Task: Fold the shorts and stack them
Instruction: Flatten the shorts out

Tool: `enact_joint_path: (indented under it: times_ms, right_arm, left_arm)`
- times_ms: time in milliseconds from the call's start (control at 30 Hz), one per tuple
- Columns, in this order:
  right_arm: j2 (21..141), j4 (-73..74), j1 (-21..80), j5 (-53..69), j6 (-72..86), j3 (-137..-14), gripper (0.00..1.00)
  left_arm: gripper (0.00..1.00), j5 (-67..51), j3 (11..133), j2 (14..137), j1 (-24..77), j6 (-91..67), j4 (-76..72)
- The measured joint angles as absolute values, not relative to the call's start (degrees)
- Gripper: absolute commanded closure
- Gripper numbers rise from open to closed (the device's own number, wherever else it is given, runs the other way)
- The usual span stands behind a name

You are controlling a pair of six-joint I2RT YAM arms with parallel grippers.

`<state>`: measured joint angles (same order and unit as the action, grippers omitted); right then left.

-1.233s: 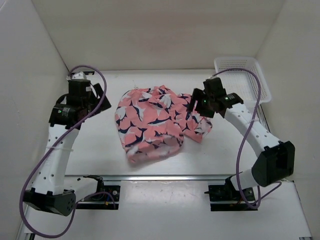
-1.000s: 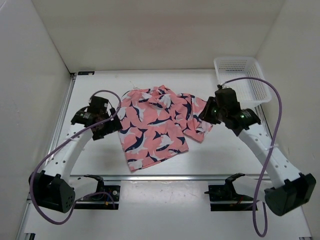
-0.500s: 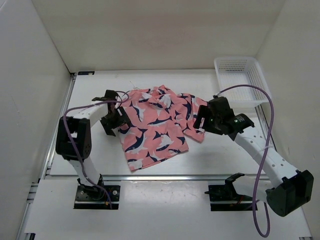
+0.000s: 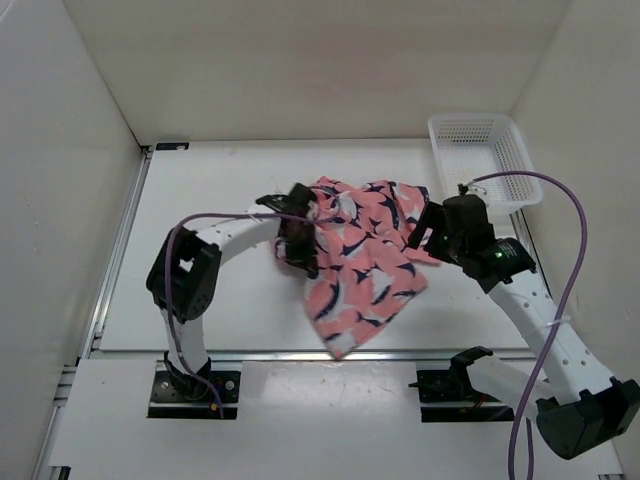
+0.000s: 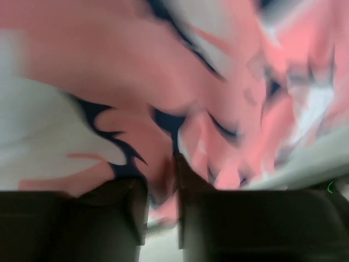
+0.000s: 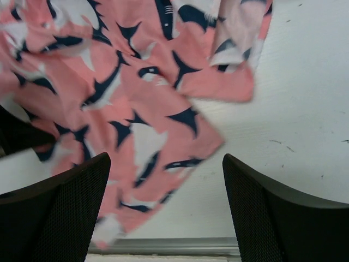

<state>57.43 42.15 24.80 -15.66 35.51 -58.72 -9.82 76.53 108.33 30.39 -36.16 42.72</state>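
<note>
Left gripper (image 4: 298,243), seen from the top view, is clamped on the left edge of the shorts (image 4: 365,265). They lie bunched and slanted across the middle of the table (image 4: 220,180), with one corner reaching toward its near edge. The right gripper (image 4: 422,232) sits at the shorts' right edge, near the white basket (image 4: 480,150) in the far right corner.

In the left wrist view, the fingers (image 5: 87,218) are nearly together, with blurred coral fabric pinched between them.

In the right wrist view, the fingers (image 6: 60,207) stand wide apart, holding nothing, above the shorts spread on the table.
</note>
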Motion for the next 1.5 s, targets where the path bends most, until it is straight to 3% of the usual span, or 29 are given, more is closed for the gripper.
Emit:
enact_joint_path:
  times_ms: [67,100,233,500,733,867,1000,1033,1133,1167,1233,1367,1500]
  right_arm:
    - [56.18,42.15,23.44,-16.29,35.42,-58.72,0.12]
    - [55.92,42.15,22.92,-16.45,35.4,-58.72,0.12]
    - [55.96,42.17,22.35,-16.27,34.61,-58.48,0.12]
    - [59.09,43.88,35.66,-15.27,32.82,-55.13,0.11]
    - [63.2,46.89,51.05,-10.72,42.92,-42.04,0.14]
    - [65.58,47.31,60.03,-10.81,45.5,-43.11,0.17]
    - [74.72,44.4,63.99,-11.38,45.56,-45.52,0.24]
    - [76.97,43.57,64.55,-11.44,45.41,-45.6,0.28]
    - [83.09,41.98,65.39,-12.27,44.88,-45.63,0.52]
    - [84.6,41.78,65.43,-12.71,44.64,-45.69,0.77]
    - [86.63,42.37,65.39,-14.2,44.56,-47.2,1.0]
    - [88.86,44.36,61.65,-19.64,43.75,-52.6,1.0]
    - [89.21,46.65,51.07,-25.45,37.78,-63.29,1.0]
  left_arm:
    - [0.06,-10.87,78.74,106.39,37.56,-36.62,44.86]
    - [0.0,-10.96,80.14,105.36,40.07,-36.42,46.11]
    - [0.0,-9.98,84.99,98.37,40.34,-35.73,51.31]
    - [0.0,-6.17,79.4,91.64,18.39,-34.98,51.11]
    - [0.0,-8.56,74.13,100.95,21.47,-35.62,50.06]
    - [0.12,-9.91,74.17,106.06,23.22,-35.27,47.99]
    - [0.66,-10.0,75.66,110.0,23.09,-34.48,47.53]
    - [0.89,-10.13,76.23,110.37,23.09,-34.22,47.46]
    - [0.9,-10.44,78.5,110.41,23.0,-33.52,47.64]
    - [0.9,-10.5,79.5,110.41,23.0,-33.45,47.57]
    - [0.9,-10.61,81.32,110.39,23.0,-33.43,47.72]
    - [0.9,-10.17,85.89,110.24,22.7,-33.36,49.78]
    - [0.9,-9.37,95.31,110.24,20.71,-32.51,54.76]
